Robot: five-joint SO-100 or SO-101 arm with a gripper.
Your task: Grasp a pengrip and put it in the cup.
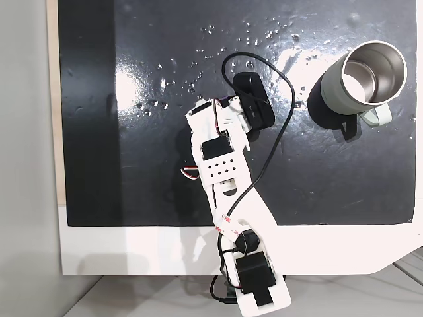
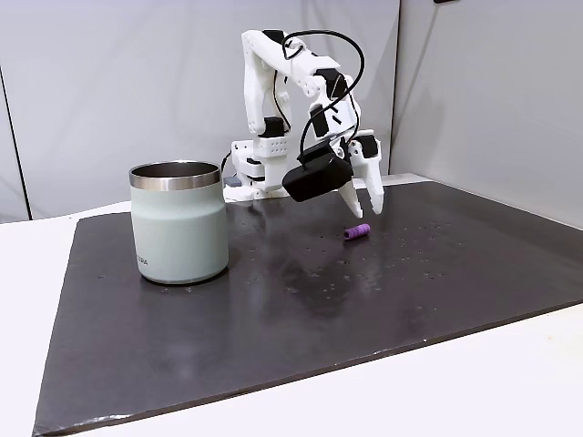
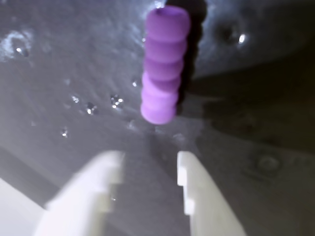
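White fingertips (image 3: 194, 187) sit lowest in the wrist view, spread apart with nothing between them: gripper (image 3: 150, 169) unclenched, poised just short of the pengrip (image 3: 165, 64). That purple ribbed tube lies on its side on the black mat (image 2: 364, 300), lengthwise ahead of the gap. From a fixed view the gripper (image 2: 363, 208) hangs just above and behind the pengrip (image 2: 356, 233). To grasp well, advance and lower so the fingers straddle the tube's middle, then close; it looks rubbery and prone to roll. Cup (image 2: 178, 221) stands upright well apart across the mat, mouth open (image 1: 365, 78). Droplets speckle the mat; nothing solid blocks the path.
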